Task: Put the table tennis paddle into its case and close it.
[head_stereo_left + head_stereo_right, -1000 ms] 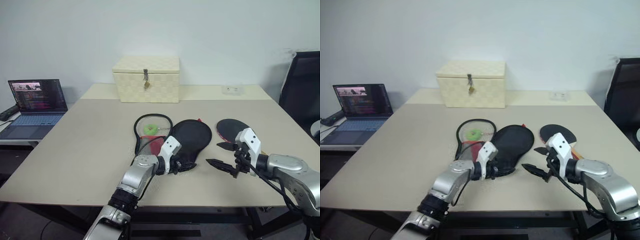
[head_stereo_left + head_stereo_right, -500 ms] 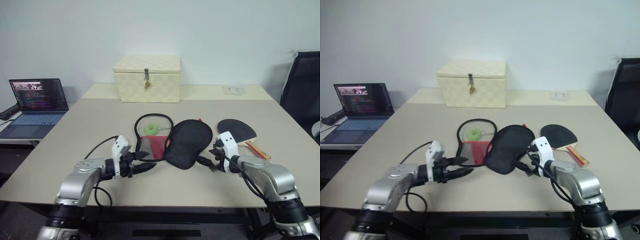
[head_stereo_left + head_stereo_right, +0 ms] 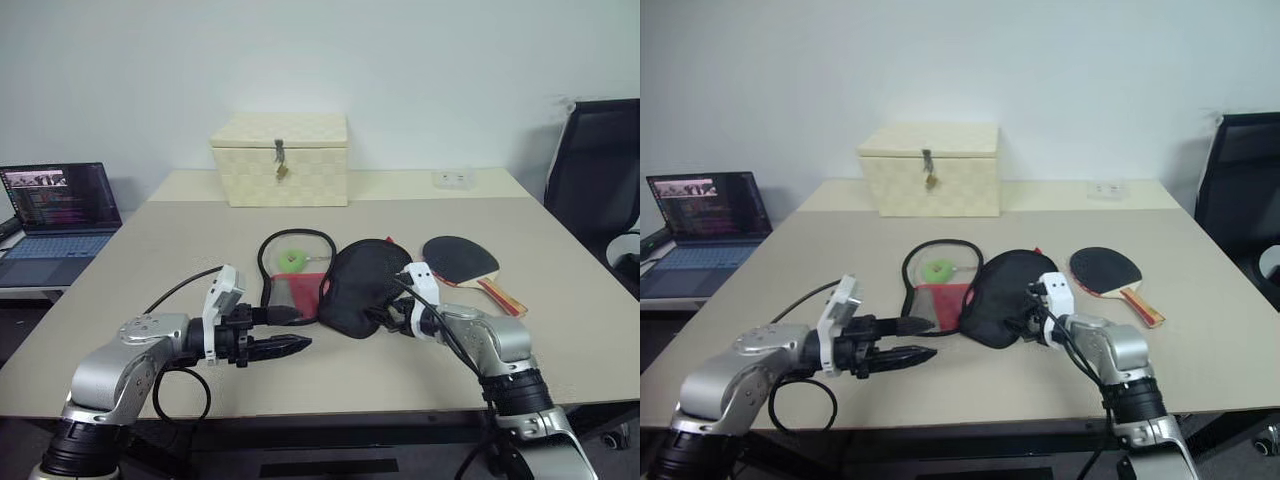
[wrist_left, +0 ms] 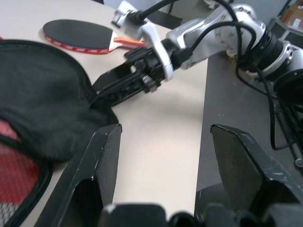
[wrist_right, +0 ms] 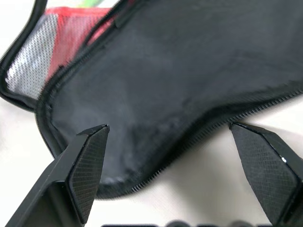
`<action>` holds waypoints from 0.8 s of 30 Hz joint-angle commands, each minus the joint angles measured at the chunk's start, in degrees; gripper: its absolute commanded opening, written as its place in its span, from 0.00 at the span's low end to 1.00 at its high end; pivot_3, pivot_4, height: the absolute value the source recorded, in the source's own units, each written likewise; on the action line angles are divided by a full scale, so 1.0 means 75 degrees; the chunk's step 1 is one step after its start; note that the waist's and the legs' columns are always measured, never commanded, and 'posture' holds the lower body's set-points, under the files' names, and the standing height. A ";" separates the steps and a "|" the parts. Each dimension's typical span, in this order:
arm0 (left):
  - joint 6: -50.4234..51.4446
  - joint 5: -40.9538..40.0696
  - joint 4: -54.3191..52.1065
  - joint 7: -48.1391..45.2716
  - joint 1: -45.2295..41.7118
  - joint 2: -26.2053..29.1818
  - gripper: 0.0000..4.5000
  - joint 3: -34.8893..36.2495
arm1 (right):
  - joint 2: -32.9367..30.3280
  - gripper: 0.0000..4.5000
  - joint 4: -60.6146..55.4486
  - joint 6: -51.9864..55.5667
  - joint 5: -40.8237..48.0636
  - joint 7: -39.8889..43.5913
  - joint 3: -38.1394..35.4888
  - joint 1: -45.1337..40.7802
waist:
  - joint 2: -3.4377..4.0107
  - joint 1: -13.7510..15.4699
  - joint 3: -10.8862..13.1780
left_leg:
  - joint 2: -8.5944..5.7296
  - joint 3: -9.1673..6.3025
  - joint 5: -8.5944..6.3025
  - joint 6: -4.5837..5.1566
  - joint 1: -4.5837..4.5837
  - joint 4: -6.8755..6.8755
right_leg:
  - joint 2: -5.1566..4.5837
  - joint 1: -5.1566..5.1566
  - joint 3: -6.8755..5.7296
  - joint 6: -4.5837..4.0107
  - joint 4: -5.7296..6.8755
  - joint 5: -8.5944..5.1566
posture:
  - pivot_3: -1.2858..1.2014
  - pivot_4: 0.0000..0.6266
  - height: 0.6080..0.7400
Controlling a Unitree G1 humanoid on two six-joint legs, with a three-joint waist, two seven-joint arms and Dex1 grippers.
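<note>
Lying unzipped on the counter [image 3: 180, 260], the case [image 3: 360, 290] sits just ahead of the wide-open, empty right claw [image 3: 385, 318]. Left claw [image 3: 285, 345], parted, holds nothing. A shallow pinch may drag the flap over the paddle [image 3: 462, 260] beyond.

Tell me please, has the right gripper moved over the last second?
Yes. The right gripper has shifted left, from in front of the table tennis paddle to the open case's near edge.
</note>
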 commanded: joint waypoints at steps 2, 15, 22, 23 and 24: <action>0.0015 -0.0188 -0.0281 0.0101 -0.0232 0.0091 0.72 0.0089 | 0.0306 0.87 -0.0102 -0.0026 0.0069 0.0063 0.0046 -0.0290 | 0.0000 -0.0002 0.0000 | -0.0001 0.0001 0.0000 0.0000 0.0000 -0.0004 | 0.0000 -0.0002 0.0002 -0.0001 -0.0001 0.0000 | 0.52 0.24 1.00; -0.0166 -0.0006 -0.0124 -0.0024 -0.0422 0.0118 0.72 -0.0231 | -0.1000 0.00 -0.0671 0.0746 0.0193 0.0843 0.0036 -0.0006 | 0.0001 0.0057 0.0001 | -0.0011 -0.0001 -0.0001 0.0000 -0.0016 -0.0009 | -0.0008 -0.0005 -0.0011 -0.0002 -0.0011 -0.0001 | 0.52 0.24 1.00; -0.0288 0.0126 0.0040 -0.0051 -0.0595 0.0012 0.72 -0.0467 | -0.2071 0.00 -0.0316 0.0688 0.0050 0.1627 0.0264 -0.0200 | 0.0003 0.0064 0.0005 | -0.0013 0.0012 -0.0002 0.0001 -0.0021 -0.0008 | -0.0008 -0.0007 -0.0012 -0.0003 -0.0012 -0.0003 | 0.52 0.24 1.00; -0.0306 0.0144 0.0062 -0.0054 -0.0608 0.0002 0.72 -0.0489 | -0.2113 0.00 -0.0241 0.0683 0.0042 0.1688 0.0283 -0.0249 | 0.0003 0.0059 0.0005 | -0.0012 0.0011 -0.0002 0.0001 -0.0021 -0.0008 | -0.0006 -0.0007 -0.0013 -0.0001 -0.0012 -0.0004 | 0.52 0.24 1.00; -0.0325 0.0156 0.0079 -0.0062 -0.0617 -0.0001 0.72 -0.0506 | -0.2156 0.00 -0.0191 0.0666 0.0023 0.1762 0.0339 -0.0291 | 0.0003 0.0045 0.0005 | -0.0010 0.0012 -0.0002 0.0001 -0.0021 -0.0008 | -0.0005 -0.0007 -0.0014 -0.0001 -0.0012 -0.0005 | 0.52 0.24 1.00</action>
